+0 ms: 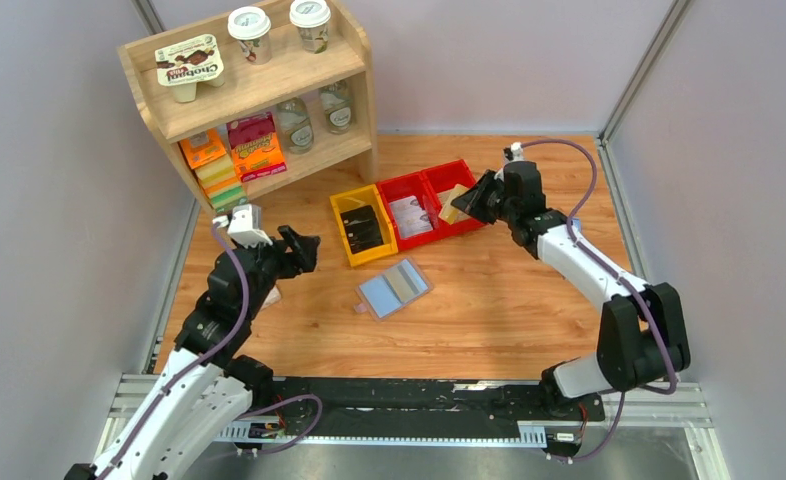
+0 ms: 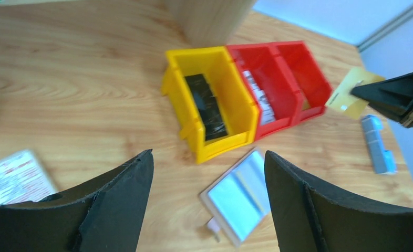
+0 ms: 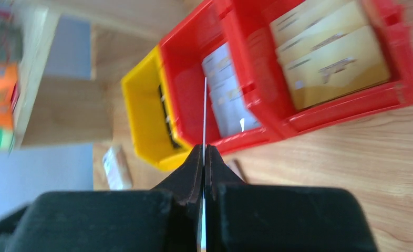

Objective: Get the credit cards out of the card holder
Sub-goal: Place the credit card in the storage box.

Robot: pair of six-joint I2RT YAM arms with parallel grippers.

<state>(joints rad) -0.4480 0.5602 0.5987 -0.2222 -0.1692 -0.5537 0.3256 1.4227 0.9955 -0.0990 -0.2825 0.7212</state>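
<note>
The card holder [image 1: 395, 287] lies open on the table, blue-grey inside up, with a tan strip across its middle. It also shows in the left wrist view as the card holder [image 2: 241, 197], below and between my left fingers. My left gripper [image 1: 304, 250] [image 2: 208, 154] hovers left of it, open and empty. My right gripper [image 1: 481, 200] [image 3: 204, 149] is shut on a tan credit card [image 1: 456, 205] [image 2: 354, 94] above the right red bin [image 1: 459, 178]. In the right wrist view this card [image 3: 204, 115] is edge-on, a thin white line.
Three bins stand in a row: a yellow bin [image 1: 361, 226] with dark cards, a middle red bin [image 1: 409, 215] with white cards, and the right red bin [image 3: 330, 58] with tan cards. A wooden shelf [image 1: 259, 95] stands at the back left. A pink-and-white packet [image 2: 15, 176] and a blue object [image 2: 378, 144] lie on the table.
</note>
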